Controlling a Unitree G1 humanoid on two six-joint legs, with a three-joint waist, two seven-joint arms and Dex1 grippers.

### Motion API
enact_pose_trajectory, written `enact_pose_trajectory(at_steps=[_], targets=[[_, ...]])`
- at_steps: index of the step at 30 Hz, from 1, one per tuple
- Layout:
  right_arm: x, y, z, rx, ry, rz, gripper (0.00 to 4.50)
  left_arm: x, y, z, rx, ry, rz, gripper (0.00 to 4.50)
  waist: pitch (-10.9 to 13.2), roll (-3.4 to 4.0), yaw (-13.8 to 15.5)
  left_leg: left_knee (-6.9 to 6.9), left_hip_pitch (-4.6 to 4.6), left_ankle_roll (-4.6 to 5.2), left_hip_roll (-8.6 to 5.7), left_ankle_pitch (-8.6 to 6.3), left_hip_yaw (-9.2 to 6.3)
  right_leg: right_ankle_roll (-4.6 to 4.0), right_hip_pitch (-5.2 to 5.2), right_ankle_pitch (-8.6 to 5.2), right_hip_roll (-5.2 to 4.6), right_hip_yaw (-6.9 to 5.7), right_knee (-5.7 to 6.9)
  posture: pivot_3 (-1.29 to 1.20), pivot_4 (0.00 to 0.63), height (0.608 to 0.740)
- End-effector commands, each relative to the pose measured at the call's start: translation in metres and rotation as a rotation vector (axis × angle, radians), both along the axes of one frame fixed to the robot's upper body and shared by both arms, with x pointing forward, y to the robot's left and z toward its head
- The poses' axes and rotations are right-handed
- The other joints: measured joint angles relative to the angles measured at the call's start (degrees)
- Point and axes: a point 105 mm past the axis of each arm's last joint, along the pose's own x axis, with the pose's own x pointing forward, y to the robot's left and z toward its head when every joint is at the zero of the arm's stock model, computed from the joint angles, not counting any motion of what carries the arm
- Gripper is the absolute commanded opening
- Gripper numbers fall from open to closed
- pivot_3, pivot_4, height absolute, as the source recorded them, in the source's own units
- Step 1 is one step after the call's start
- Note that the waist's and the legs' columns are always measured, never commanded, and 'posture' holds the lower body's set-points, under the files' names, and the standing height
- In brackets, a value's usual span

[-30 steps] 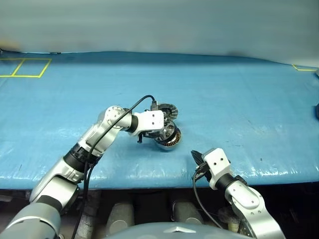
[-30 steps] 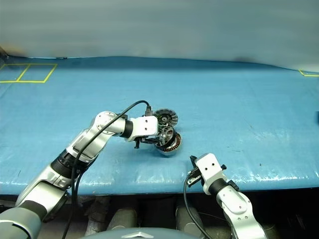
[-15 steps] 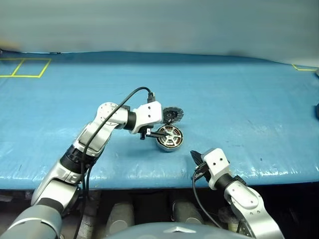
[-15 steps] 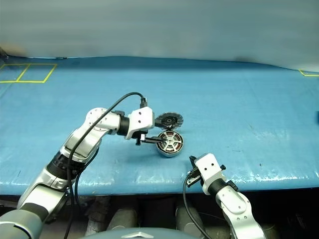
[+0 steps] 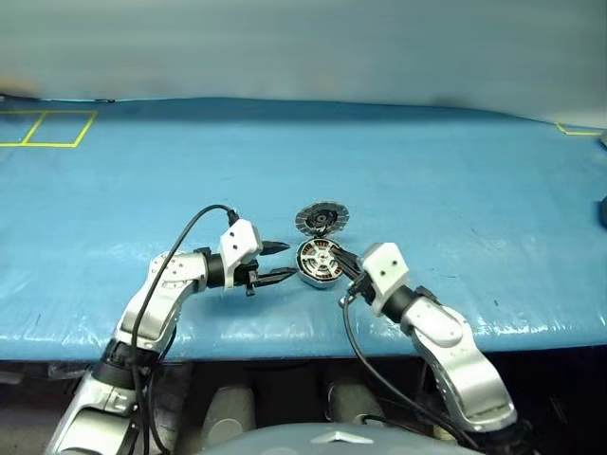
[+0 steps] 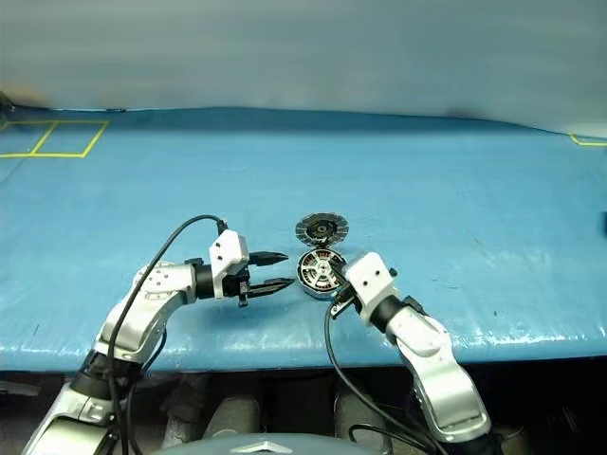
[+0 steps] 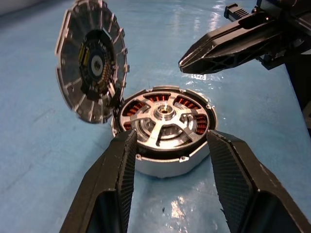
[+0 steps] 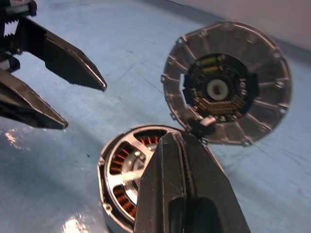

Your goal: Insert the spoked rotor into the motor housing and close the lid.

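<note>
The motor housing (image 5: 320,262) lies flat on the blue table, and the spoked rotor (image 7: 164,115) sits inside it, silver spokes over the copper coils. The lid (image 5: 322,218) stands open and upright at the housing's far edge, its segmented inner face showing (image 7: 92,73). My left gripper (image 5: 287,261) is open just left of the housing, and nothing is between its fingers (image 7: 114,179). My right gripper (image 5: 340,260) is shut and empty, its tip at the housing's right rim. The right wrist view looks over the shut fingers (image 8: 180,184) at the housing (image 8: 121,170) and lid (image 8: 228,82).
Yellow tape squares (image 5: 47,128) mark the table's far left corner. The front edge (image 5: 285,334) runs close below both grippers. A dark object (image 5: 603,210) sits at the right border. Open blue surface stretches behind and to both sides of the housing.
My left gripper let go of the rotor and drew back to the left. The rotor went from tilted to flat. My right gripper rose and moved left to the housing's right rim.
</note>
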Motion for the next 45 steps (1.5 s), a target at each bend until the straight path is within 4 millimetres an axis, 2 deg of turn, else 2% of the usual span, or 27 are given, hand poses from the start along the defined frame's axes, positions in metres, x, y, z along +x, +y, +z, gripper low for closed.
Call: enact_pose_trajectory(at_steps=[1,8,10,16,21,25,28,33,36,38,41,45], targets=[[0.006,0.013,0.005,-0.013,-0.034,0.064,0.00,-0.004,0.003,0.013,-0.047,-0.050,0.026,2.42,0.0,0.00,0.1,0.00,-0.02,0.00,-0.02,0.00,-0.01,0.00,0.00,0.00,-0.02,0.00,0.00,0.00,0.150,0.740],[0.023,0.010,-0.006,-0.122,-0.024,0.107,0.00,-0.014,-0.001,0.012,-0.088,-0.043,0.041,2.42,0.0,0.00,0.0,-0.02,-0.07,0.00,-0.07,0.00,0.02,-0.04,-0.01,0.07,-0.09,0.01,-0.07,0.00,0.150,0.740],[0.023,0.007,-0.016,-0.215,-0.015,0.134,0.00,-0.016,-0.004,0.014,-0.102,-0.049,0.031,2.42,0.0,0.01,0.0,-0.03,-0.06,0.00,-0.07,-0.01,0.03,-0.04,-0.01,0.07,-0.09,0.02,-0.07,0.00,0.150,0.740],[0.019,0.002,-0.046,-0.319,0.083,0.178,0.00,-0.017,-0.008,0.010,-0.114,-0.036,0.031,2.42,0.0,-0.02,-0.1,-0.03,0.10,0.00,-0.03,0.00,0.03,0.03,0.10,0.02,-0.03,0.02,-0.06,0.00,0.150,0.740],[0.026,0.001,-0.061,-0.397,0.097,0.127,0.00,-0.015,-0.008,0.007,-0.103,-0.040,0.040,2.42,-0.2,-0.14,-0.5,0.00,0.22,-0.01,-0.02,0.00,0.05,-0.01,0.21,0.00,-0.02,0.04,-0.06,0.00,0.150,0.740],[0.024,0.011,-0.057,-0.433,0.068,0.173,0.00,-0.013,-0.008,0.005,-0.099,-0.033,0.049,2.42,-0.2,-0.22,-1.1,0.03,0.36,-0.08,-0.02,0.09,0.08,-0.13,0.34,-0.01,-0.02,0.07,-0.06,0.00,0.150,0.740],[0.024,0.018,-0.046,-0.459,0.019,0.204,0.00,-0.013,-0.010,0.007,-0.117,-0.027,0.055,2.42,-0.2,-0.23,-1.4,0.03,0.47,-0.09,-0.02,0.15,0.10,-0.15,0.44,-0.01,-0.03,0.11,-0.06,0.00,0.150,0.740],[0.024,0.022,-0.034,-0.527,-0.061,0.231,0.00,-0.011,-0.010,0.006,-0.108,-0.028,0.061,2.42,-0.2,-0.21,-1.3,-0.06,0.49,-0.09,-0.04,0.15,0.09,-0.17,0.46,-0.03,-0.04,0.11,-0.08,0.00,0.150,0.740],[0.025,0.022,-0.034,-0.522,-0.063,0.225,0.00,-0.010,-0.011,0.006,-0.104,-0.025,0.063,2.42,-0.2,-0.21,-1.3,-0.11,0.22,-0.10,-0.05,0.14,0.07,-0.06,0.16,0.04,-0.04,0.10,-0.08,0.00,0.150,0.740],[0.025,0.024,-0.030,-0.445,-0.043,0.209,0.00,-0.010,-0.012,0.007,-0.110,-0.025,0.061,2.42,-0.2,-0.22,-1.3,-0.14,0.16,-0.10,-0.05,0.14,0.05,0.02,0.11,0.08,-0.04,0.08,-0.08,0.00,0.150,0.740],[0.023,0.030,0.000,-0.202,-0.052,0.189,0.00,-0.009,-0.012,0.010,-0.118,-0.028,0.062,2.42,-0.1,-0.22,-1.3,-0.17,0.14,-0.10,-0.04,0.14,0.01,0.02,0.09,0.08,-0.02,0.06,-0.08,0.00,0.150,0.740],[0.023,0.020,0.017,-0.082,-0.066,0.154,0.00,-0.005,-0.006,0.011,-0.131,-0.016,0.083,2.42,-0.1,-0.16,-1.4,-0.18,0.03,-0.10,-0.06,0.14,0.03,0.03,0.01,0.09,-0.05,0.08,-0.08,0.00,0.150,0.740]])
